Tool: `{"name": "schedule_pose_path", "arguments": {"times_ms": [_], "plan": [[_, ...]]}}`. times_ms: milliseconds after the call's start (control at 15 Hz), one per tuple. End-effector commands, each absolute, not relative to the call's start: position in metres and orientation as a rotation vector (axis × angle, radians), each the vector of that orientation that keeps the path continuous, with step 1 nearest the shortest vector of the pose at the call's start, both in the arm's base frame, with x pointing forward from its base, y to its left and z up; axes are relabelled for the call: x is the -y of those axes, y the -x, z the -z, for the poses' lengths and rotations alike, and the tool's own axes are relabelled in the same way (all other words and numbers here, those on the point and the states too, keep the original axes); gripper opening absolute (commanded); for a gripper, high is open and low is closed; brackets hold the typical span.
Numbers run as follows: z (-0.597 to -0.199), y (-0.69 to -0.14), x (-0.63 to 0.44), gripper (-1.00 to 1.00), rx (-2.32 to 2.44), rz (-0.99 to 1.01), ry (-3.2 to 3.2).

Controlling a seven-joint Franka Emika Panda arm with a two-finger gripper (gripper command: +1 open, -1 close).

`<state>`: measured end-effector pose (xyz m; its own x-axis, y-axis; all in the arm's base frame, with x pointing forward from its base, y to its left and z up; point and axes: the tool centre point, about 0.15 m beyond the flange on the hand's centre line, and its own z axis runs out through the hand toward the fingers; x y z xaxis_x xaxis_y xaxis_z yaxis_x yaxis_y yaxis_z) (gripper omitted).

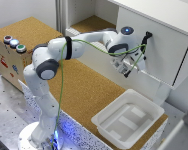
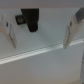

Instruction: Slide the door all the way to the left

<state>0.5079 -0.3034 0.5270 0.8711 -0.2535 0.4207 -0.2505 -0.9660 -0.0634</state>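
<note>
Hand [image 1: 130, 70]: released, its two fingers [image 2: 9, 31] spread wide and grasping nothing, facing the white panel.
Handle [image 2: 31, 19]: small and black, between the spread fingers in the wrist view, apparently not touched.
Door [image 1: 159, 47]: the large white cabinet panel, handle near its top edge, at the exterior view's right.
Bin [image 1: 128, 119]: white tray on the cork worktop [image 1: 81, 87], below the door.
Risk: fingers may close beside the handle, or slip off once the door drags.
Writing: none readable.

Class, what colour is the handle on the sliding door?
The handle is black, on the white door; the wrist view shows it best.
</note>
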Motion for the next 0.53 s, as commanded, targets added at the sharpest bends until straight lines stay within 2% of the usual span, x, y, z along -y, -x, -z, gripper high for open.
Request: {"name": "schedule_pose_path", "arguments": {"times_ms": [0, 200, 467], "plan": [[-0.583, -0.548, 0.315, 1.0, -0.222, 0.532, 3.003], [-0.599, -0.567, 0.322, 1.0, -0.21, 0.588, 3.043], [-0.6, -0.579, 0.324, 1.0, -0.12, 0.591, 3.038]]}}
